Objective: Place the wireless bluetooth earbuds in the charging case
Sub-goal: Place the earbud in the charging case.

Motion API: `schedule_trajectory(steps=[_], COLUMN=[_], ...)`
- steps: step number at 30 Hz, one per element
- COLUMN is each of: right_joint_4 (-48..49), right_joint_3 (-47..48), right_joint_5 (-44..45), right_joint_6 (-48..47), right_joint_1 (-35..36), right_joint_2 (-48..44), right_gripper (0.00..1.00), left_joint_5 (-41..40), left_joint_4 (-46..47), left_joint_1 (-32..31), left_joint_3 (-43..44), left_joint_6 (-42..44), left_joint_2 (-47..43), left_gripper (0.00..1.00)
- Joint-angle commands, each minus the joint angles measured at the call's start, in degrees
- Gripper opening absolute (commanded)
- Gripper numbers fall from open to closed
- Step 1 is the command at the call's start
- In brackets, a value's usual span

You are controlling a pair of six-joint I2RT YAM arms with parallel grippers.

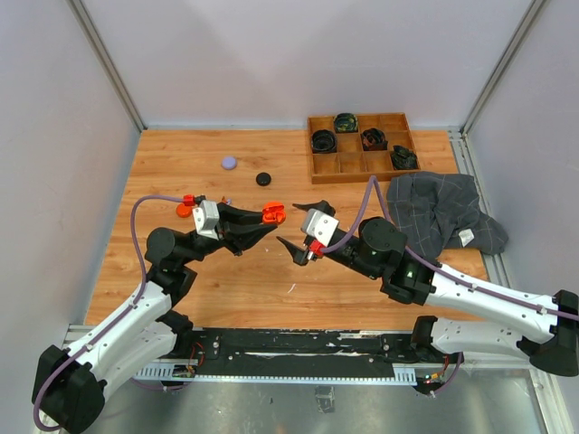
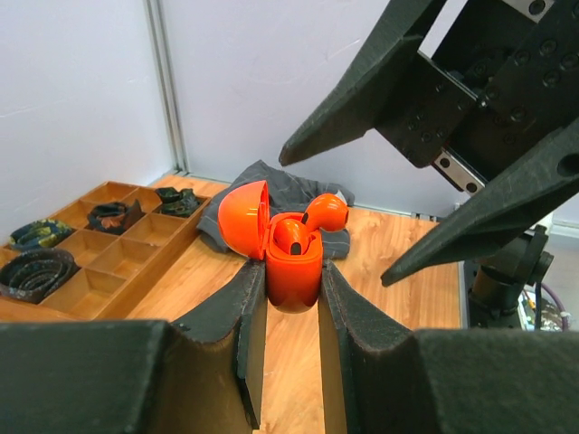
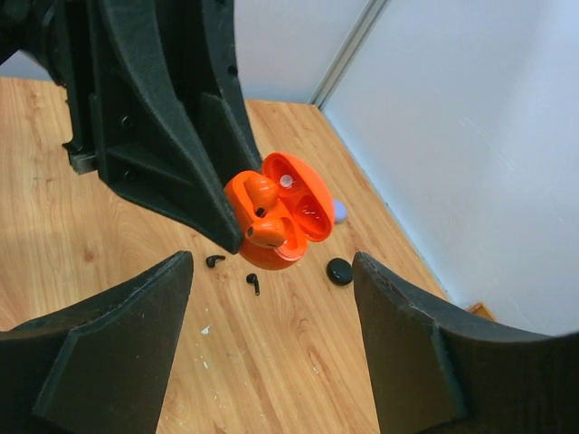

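My left gripper [image 2: 292,282] is shut on the open orange charging case [image 2: 294,271] and holds it above the table, lid [image 2: 242,215] swung back. One orange earbud [image 2: 289,235] sits in the case. A second orange earbud [image 2: 327,210] sticks up out of its slot, not fully seated. In the top view the left gripper [image 1: 268,218] and case [image 1: 274,213] are at mid-table. My right gripper [image 1: 299,226] is open and empty, just right of the case. In the right wrist view its open gripper [image 3: 271,264] faces the case [image 3: 282,226]. Two black earbuds [image 3: 214,261] [image 3: 252,282] lie on the table below.
A black round case [image 1: 263,179] and a lilac round case [image 1: 229,163] lie on the table behind the grippers. A wooden compartment tray [image 1: 327,165] with coiled dark items stands at the back right. A grey checked cloth [image 1: 439,212] lies to the right.
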Motion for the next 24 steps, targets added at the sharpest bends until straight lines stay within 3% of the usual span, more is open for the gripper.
schedule_trajectory(steps=[1, 13, 24], right_joint_4=[4.72, 8.70, 5.81], right_joint_3=[0.55, 0.74, 0.87], right_joint_5=[3.69, 7.27, 12.94], right_joint_6=[4.58, 8.30, 8.30], right_joint_1=[-0.01, -0.36, -1.29], right_joint_2=[-1.21, 0.03, 0.45], right_gripper=[0.74, 0.77, 0.77], left_joint_5=[-0.53, 0.61, 1.97], left_joint_4=[1.22, 1.15, 1.18], left_joint_1=[0.57, 0.57, 0.57], left_joint_3=[-0.33, -0.17, 0.04], left_joint_6=[1.16, 1.17, 1.21], left_joint_2=[-0.74, -0.54, -0.57], left_gripper=[0.00, 0.00, 0.00])
